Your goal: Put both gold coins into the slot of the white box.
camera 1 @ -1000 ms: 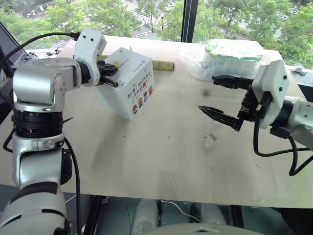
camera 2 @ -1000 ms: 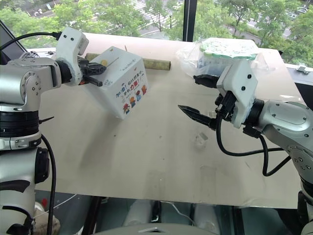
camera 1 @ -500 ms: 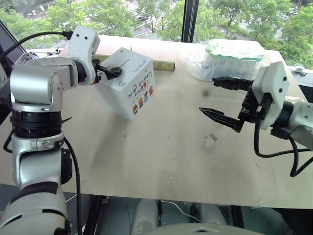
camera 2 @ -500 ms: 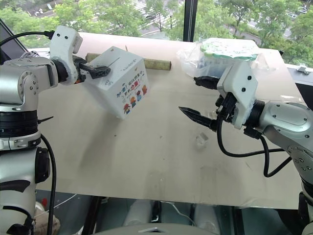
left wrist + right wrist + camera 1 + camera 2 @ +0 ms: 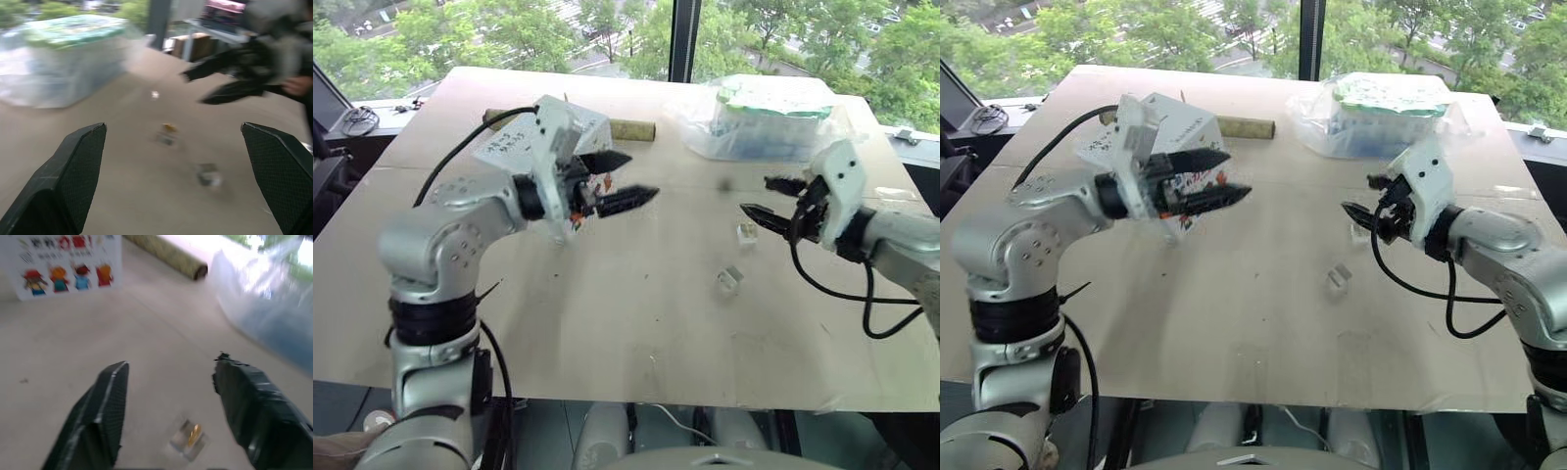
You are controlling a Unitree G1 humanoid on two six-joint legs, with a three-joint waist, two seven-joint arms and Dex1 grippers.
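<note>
left jaws: the left gripper [image 5: 625, 182] stands wide apart with nothing between its fingers; it points level across the table toward the robot's right, in front of the white box.
right jaws: the right gripper [image 5: 766, 198] is parted with a clear gap and grips nothing; in the right wrist view one gold coin [image 5: 192, 435] lies on the table between and just ahead of its fingers, untouched.
coin by the right gripper: a small clear casing [image 5: 745, 232] just beside the right fingertips on the table; the gold disc inside is plain in the right wrist view, too small to make out in the head views.
other clear piece: a second small clear casing [image 5: 729, 279] lies nearer the table's front edge, apart from the first; whether a gold disc sits in it cannot be told.
white box: the white box [image 5: 1167, 127] rests on the table behind the left gripper, largely hidden by the left arm and fingers; a strip of cartoon figures and red print shows below the fingers.
slot: cannot be made out; the box top is mostly covered.
behind: a cardboard tube [image 5: 635, 129] lies beyond the box, its middle hidden by the box and arm; a clear bag [image 5: 769, 117] of white-green packs sits at the far right.
table: bare tan sheet [image 5: 636, 333].
</note>
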